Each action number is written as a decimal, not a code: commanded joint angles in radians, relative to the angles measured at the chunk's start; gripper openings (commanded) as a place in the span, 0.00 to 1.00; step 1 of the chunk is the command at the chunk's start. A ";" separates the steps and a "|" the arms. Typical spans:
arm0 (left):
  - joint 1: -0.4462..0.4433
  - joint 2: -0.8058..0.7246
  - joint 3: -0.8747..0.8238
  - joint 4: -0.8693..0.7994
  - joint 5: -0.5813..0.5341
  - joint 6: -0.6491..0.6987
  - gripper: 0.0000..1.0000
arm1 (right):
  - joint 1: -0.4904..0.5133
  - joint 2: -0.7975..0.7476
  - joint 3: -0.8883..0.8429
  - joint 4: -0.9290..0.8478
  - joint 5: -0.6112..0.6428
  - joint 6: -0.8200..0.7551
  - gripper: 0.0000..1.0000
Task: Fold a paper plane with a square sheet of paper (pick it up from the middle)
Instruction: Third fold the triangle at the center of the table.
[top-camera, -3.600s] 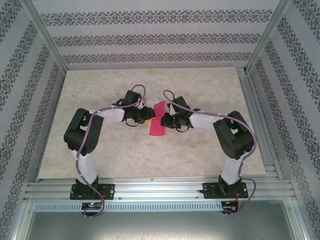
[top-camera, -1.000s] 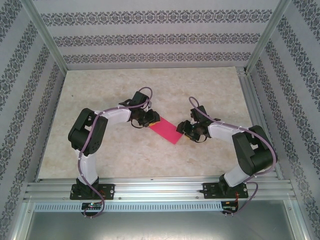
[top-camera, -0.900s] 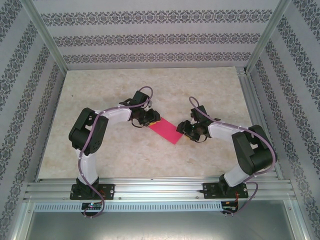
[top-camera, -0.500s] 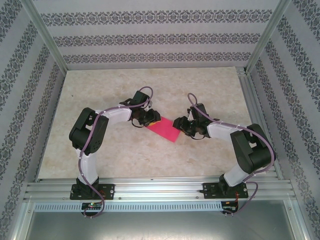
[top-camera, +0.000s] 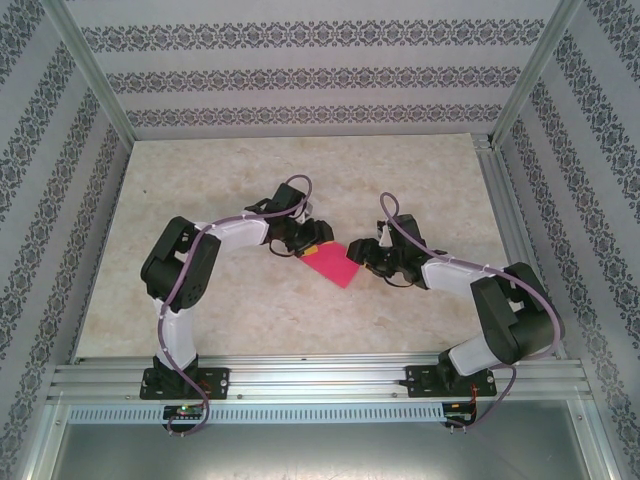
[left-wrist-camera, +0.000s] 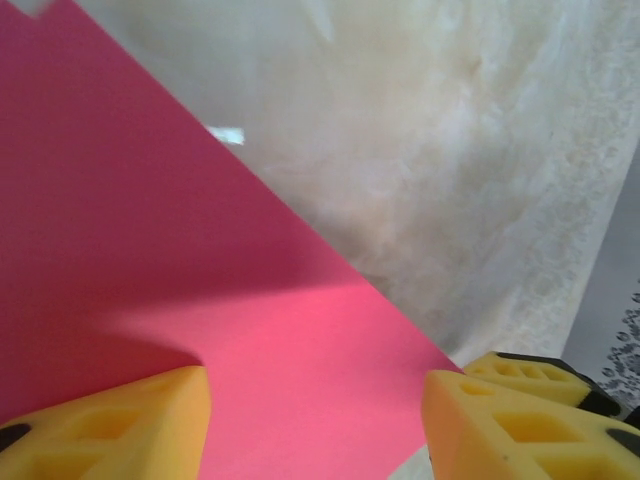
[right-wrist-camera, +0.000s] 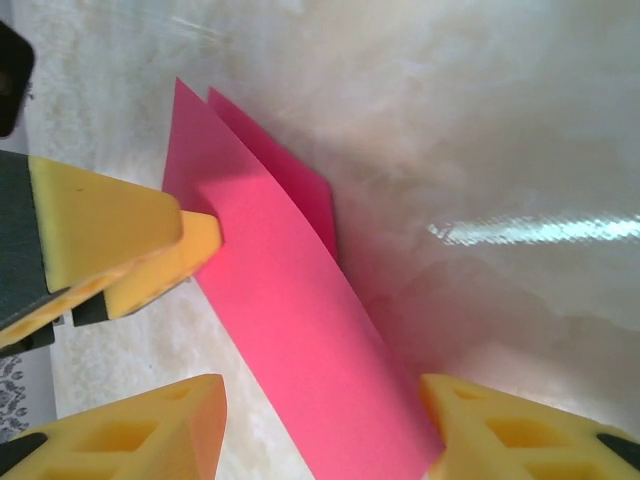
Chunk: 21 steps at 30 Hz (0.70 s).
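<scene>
The square sheet of paper (top-camera: 336, 267) is a magenta-pink folded strip lying at a slant in the middle of the table. In the right wrist view its top layer (right-wrist-camera: 300, 320) lifts off the lower one. My left gripper (top-camera: 313, 246) is at the strip's far-left end, jaws apart. One yellow finger (left-wrist-camera: 110, 420) sits over the paper (left-wrist-camera: 150, 250) and the other stands off its corner. My right gripper (top-camera: 362, 256) is at the near-right end, open. The paper runs between its fingers (right-wrist-camera: 510, 430), its edge beside the right one.
The beige marbled tabletop (top-camera: 220, 180) stretches on all sides of the arms. Patterned walls and metal frame posts (top-camera: 520, 75) close it in, and an aluminium rail (top-camera: 320, 380) runs along the near edge. The left gripper's yellow fingers (right-wrist-camera: 120, 240) appear in the right wrist view.
The left gripper's jaws have spread wider at the paper's end. The right gripper has moved slightly right, by the paper's near-right end. The strip has shifted slightly.
</scene>
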 joint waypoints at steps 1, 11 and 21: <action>-0.025 -0.018 0.028 0.070 -0.007 -0.077 0.60 | 0.012 0.006 -0.019 0.103 -0.043 -0.047 0.53; -0.050 0.050 0.073 0.110 0.043 -0.192 0.64 | 0.053 -0.006 -0.079 0.220 -0.072 -0.208 0.52; -0.074 0.049 0.069 0.099 0.031 -0.215 0.63 | 0.082 -0.105 -0.149 0.257 -0.034 -0.311 0.52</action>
